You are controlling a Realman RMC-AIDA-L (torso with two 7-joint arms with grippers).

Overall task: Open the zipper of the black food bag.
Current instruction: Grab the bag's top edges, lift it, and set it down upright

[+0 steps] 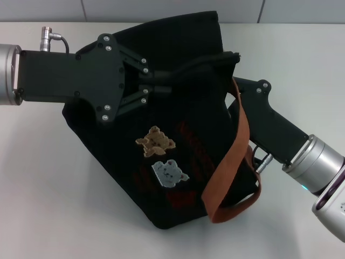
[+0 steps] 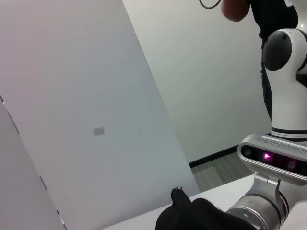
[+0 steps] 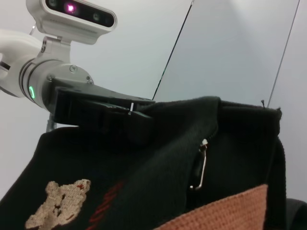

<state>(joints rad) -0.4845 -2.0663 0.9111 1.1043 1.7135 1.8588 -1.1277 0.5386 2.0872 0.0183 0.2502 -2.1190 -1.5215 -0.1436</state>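
Still early: both tools at the bag's top, zipper not visibly opened

Left tool (image 1: 161, 86) reaches over the black food bag (image 1: 161, 178), lying on the white counter (image 1: 48, 205), fingers nearly closed pinching fabric near the top edge; right tool (image 1: 232, 56) sits at the top corner, its state I cannot tell; the zipper (image 3: 203, 165) pull dangles there, so the next move is gripping it and dragging along the track
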